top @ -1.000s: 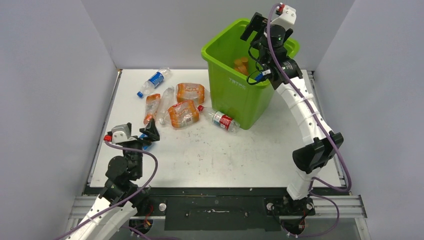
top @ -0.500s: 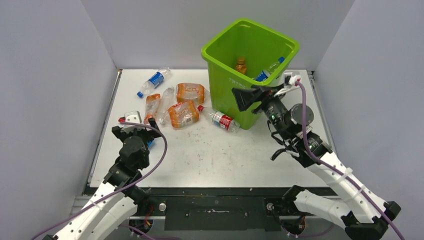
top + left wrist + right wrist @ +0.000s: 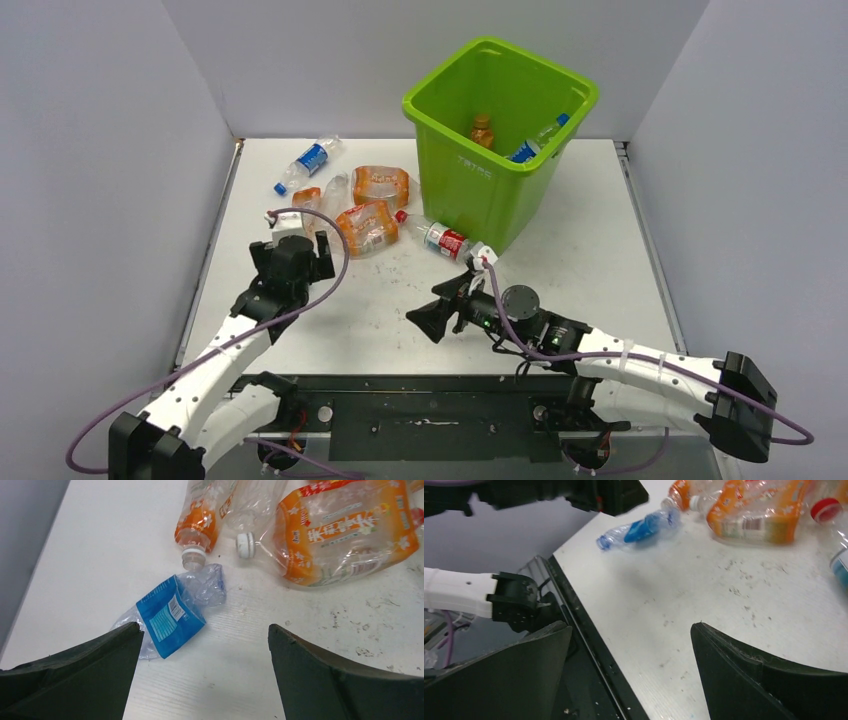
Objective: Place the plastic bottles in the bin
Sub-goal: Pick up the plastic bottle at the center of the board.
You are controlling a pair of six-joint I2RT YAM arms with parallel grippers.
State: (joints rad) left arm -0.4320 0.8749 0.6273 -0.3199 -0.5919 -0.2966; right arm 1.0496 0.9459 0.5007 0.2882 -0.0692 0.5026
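- The left gripper (image 3: pixel 202 647) has its fingers spread wide with nothing between them. It hangs over the left side of the bench (image 3: pixel 570 255), pointing toward the far side.
- Just beyond its fingertips lies a flattened bottle with a blue label (image 3: pixel 170 614), flat on the bench.
- Past that bottle, a small orange-label bottle (image 3: pixel 201 522) and a clear bottle with a white cap (image 3: pixel 248 510) point their caps toward the gripper. A large orange-label bottle (image 3: pixel 345 535) lies just to their right.
- The right gripper (image 3: pixel 630 630) also has its fingers apart and holds nothing. It is held well above the near middle of the bench, pointing left.
- Farther back, another large orange-label bottle (image 3: pixel 381 184) lies on the bench, and a blue-label bottle (image 3: pixel 308 160) lies near the far left corner.
- A red-label bottle with a red cap (image 3: pixel 440 238) lies against the foot of the bin (image 3: pixel 470 175).
- The lime-green bin stands upright at the far side, right of the bottle cluster. Inside it are an orange bottle (image 3: pixel 483 130) and a blue-label bottle in the bin (image 3: pixel 528 150).
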